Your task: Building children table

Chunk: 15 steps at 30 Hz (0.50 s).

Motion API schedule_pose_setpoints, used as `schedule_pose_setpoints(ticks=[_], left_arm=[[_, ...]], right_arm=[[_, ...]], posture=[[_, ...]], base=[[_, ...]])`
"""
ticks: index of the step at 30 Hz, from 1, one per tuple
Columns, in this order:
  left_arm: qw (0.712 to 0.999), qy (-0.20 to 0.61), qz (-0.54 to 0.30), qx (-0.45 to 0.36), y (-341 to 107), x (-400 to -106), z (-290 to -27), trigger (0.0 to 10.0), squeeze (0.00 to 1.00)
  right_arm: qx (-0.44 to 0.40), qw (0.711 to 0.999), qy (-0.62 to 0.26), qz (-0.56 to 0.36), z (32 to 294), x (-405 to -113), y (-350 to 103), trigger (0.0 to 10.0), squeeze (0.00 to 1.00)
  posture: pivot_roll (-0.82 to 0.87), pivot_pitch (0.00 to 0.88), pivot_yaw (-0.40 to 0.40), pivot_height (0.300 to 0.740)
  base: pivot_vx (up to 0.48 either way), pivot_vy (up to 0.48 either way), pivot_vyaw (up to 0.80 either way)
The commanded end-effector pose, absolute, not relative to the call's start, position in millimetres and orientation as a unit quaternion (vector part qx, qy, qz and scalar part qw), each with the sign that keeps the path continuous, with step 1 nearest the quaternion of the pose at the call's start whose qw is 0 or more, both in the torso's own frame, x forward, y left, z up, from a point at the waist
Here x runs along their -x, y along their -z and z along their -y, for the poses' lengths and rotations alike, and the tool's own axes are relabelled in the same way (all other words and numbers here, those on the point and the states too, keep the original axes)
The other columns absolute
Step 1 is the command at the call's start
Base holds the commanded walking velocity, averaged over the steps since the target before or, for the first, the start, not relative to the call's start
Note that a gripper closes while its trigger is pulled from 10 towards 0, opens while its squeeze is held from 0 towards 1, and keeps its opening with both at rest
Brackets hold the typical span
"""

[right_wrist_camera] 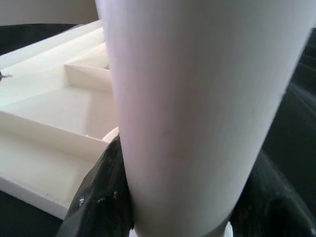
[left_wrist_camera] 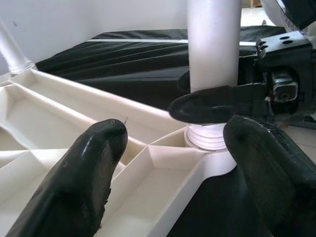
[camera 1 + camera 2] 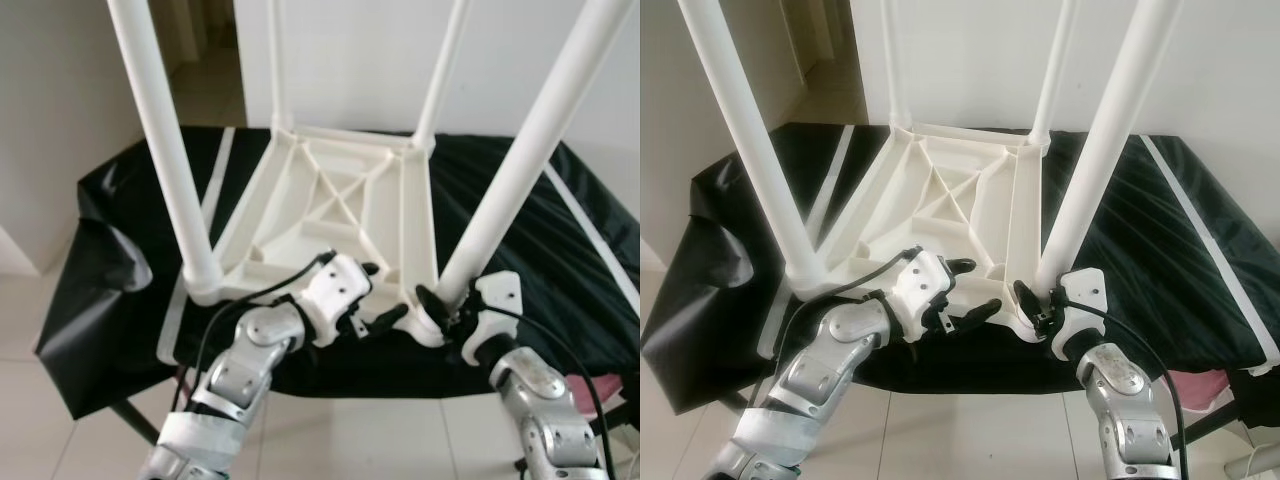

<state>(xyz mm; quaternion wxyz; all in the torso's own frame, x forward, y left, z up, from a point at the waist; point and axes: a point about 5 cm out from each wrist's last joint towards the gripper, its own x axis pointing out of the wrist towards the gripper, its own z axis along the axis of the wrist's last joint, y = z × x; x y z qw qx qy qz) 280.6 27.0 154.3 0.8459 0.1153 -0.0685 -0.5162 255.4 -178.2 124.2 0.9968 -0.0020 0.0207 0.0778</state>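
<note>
White plastic children's table [image 3: 330, 200] lies upside down on a black sheet [image 3: 520, 250], ribbed underside up with an X-brace in the middle. Four white round legs stand up from the corners, splaying outward: near-left leg [image 3: 165, 150], near-right leg [image 3: 530, 150], far-left leg [image 3: 278, 65], far-right leg [image 3: 440, 75]. Near legs look thick, far ones thin, tops cut off by frame. Near-right leg sits in its corner socket [image 2: 210, 136], threaded collar visible at base; right pincer [image 3: 440, 310] clamps around this leg's base. Near edge of table frame is close to sheet's front edge.
</note>
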Motion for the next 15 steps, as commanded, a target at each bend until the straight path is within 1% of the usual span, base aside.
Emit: schedule_pose_setpoints(ticks=[1,3,4,5,6,7,9,12,15], left_arm=[[0.845,0.518,0.062,-0.116,-150.2,-279.1,-28.1,10.0,0.0],[0.845,0.518,0.062,-0.116,-150.2,-279.1,-28.1,10.0,0.0],[0.845,0.518,0.062,-0.116,-150.2,-279.1,-27.8,10.0,0.0],[0.846,0.517,0.063,-0.116,-150.4,-278.6,-27.7,10.0,0.0],[0.846,0.516,0.063,-0.116,-150.6,-278.3,-27.7,10.0,0.0],[0.846,0.516,0.063,-0.116,-150.6,-278.3,-27.7,10.0,0.0],[0.849,0.512,0.063,-0.114,-150.8,-277.8,-28.0,10.0,0.0],[0.85,0.51,0.063,-0.114,-150.7,-277.1,-29.2,10.0,0.0],[0.85,0.51,0.062,-0.113,-150.4,-277.1,-29.9,10.0,0.0]], right_arm=[[-0.005,0.997,-0.011,-0.073,184.3,-250.3,-104.9,10.0,0.0],[-0.005,0.997,-0.011,-0.073,184.3,-250.3,-104.9,10.0,0.0],[-0.014,0.997,0.02,-0.076,182.7,-250.1,-103.4,10.0,0.0],[-0.027,0.993,0.083,-0.076,180.7,-250.5,-101.1,10.0,0.0],[-0.036,0.988,0.127,-0.078,179.1,-250.3,-99.4,10.0,0.0],[-0.036,0.988,0.127,-0.078,179.1,-250.3,-99.4,10.0,0.0],[-0.058,0.981,0.167,-0.081,172.4,-251.7,-98.0,10.0,0.0],[-0.072,0.983,0.148,-0.077,158.8,-254.3,-100.9,10.0,0.0],[-0.07,0.985,0.137,-0.074,154.7,-254.8,-103.0,10.0,0.0]], posture=[[-0.09,0.021,0.002,0.74],[-0.09,0.021,0.002,0.74],[-0.08,0.019,-0.003,0.74],[-0.07,0.018,-0.01,0.74],[-0.07,0.018,-0.01,0.74],[-0.07,0.018,-0.01,0.74],[-0.05,0.013,-0.014,0.74],[-0.05,0.011,-0.015,0.74],[-0.05,0.01,-0.014,0.74]], base=[[0.0,0.0,0.0],[0.0,0.0,0.0],[0.0,0.0,0.0],[0.0,0.0,0.0],[0.0,0.0,0.0],[0.0,0.0,0.0],[0.0,0.0,0.0],[0.0,0.0,0.0],[0.0,0.0,0.0]])
